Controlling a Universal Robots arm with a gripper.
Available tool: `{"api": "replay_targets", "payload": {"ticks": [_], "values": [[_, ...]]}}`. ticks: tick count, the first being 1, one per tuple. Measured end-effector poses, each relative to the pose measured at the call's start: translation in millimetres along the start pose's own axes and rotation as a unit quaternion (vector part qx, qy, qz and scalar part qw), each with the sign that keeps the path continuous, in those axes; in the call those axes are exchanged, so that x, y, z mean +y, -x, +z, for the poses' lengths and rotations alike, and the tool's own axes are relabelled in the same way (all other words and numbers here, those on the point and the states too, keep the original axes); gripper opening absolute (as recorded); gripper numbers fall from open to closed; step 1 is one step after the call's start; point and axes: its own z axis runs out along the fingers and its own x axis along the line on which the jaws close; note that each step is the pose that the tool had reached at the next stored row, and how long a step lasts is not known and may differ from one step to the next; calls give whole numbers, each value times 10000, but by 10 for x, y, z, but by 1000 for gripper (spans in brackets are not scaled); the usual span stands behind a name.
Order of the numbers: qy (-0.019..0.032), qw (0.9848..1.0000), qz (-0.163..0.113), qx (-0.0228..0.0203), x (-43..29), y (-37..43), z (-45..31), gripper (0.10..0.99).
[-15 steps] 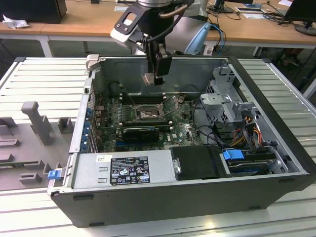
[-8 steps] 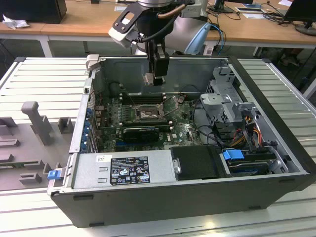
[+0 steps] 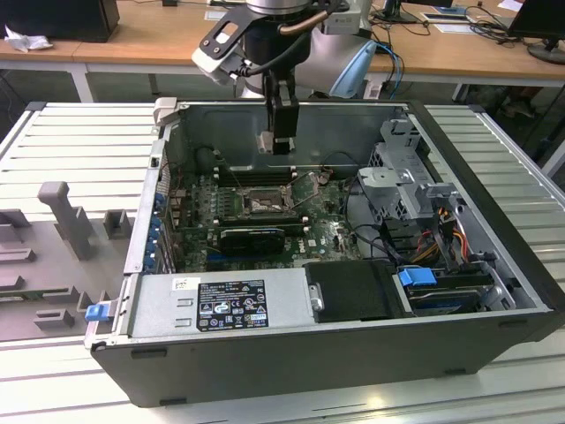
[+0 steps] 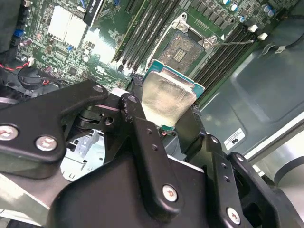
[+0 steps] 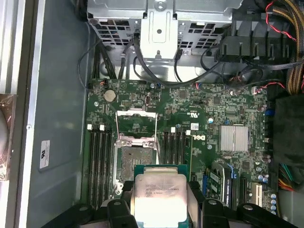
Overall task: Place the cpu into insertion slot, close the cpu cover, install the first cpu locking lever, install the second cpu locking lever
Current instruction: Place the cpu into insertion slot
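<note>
The tool point(image 3: 282, 141) is pinching the cpu point(image 5: 159, 192) and hovering above the insertion slot point(image 5: 135, 160); the cpu cover point(image 5: 137, 140) is standing open.

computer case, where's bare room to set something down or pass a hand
Bare: the grey case panel beside the memory slots, and the slatted table at the exterior view's left. Crowded: cables and drive cage by the board; the gripper holds the chip near the socket.
</note>
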Motion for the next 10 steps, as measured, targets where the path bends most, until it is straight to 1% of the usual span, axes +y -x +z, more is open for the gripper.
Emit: {"api": "replay_targets", "payload": {"ticks": [1,2,4,6,10], "values": [[-17,10000,14,-3,-1,0,7,529],[-18,10000,61,-9,-1,0,12,529],[-13,9996,277,-25,-1,1,25,529],[-11,9992,393,-34,-2,1,37,529],[-10,9991,413,-41,-5,2,68,529]]}}
